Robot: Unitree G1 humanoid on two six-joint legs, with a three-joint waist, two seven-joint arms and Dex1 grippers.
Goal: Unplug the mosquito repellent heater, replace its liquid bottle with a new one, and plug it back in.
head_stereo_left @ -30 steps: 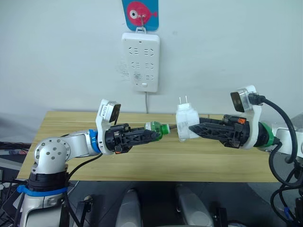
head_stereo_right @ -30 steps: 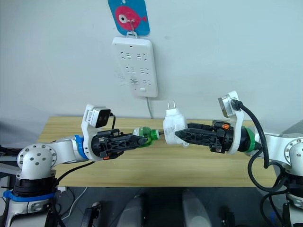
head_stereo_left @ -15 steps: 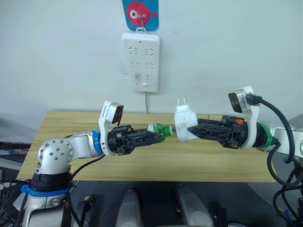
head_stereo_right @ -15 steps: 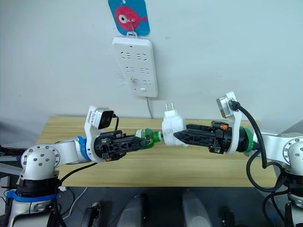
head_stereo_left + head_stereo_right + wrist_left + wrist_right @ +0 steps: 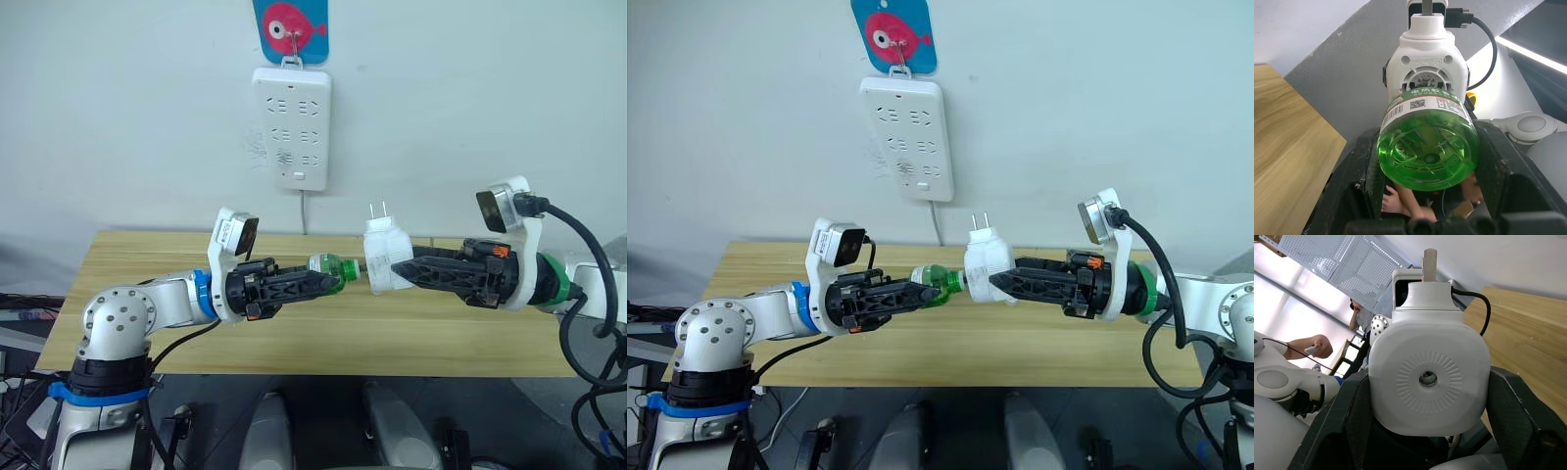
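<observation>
Compared with a second ago, the left gripper [image 5: 328, 282] has carried the green liquid bottle [image 5: 331, 267] closer to the mosquito repellent heater [image 5: 385, 256], so the bottle's neck now sits at the heater's underside where a gap showed before; the right arm has hardly shifted. The left gripper's fingers are clamped on the bottle's body, and the right gripper [image 5: 400, 269] has its fingers closed around the heater, holding it in the air above the middle of the wooden table [image 5: 294, 338] with its two prongs pointing up. The left wrist view looks along the bottle's base [image 5: 1427, 149] straight into the heater's round socket, so the two seem well lined up. As for progress, the heater is out of the white power strip [image 5: 291, 128] on the wall, and the bottle looks to be going in, though whether it is seated or threaded cannot be told. Judging by that, finishing the insertion and plugging the heater back in remain. Room is generous: both arms hang clear of the tabletop, and nothing stands between the heater and the strip's sockets above. A person's hand [image 5: 1317, 346] appears far off in the right wrist view.
</observation>
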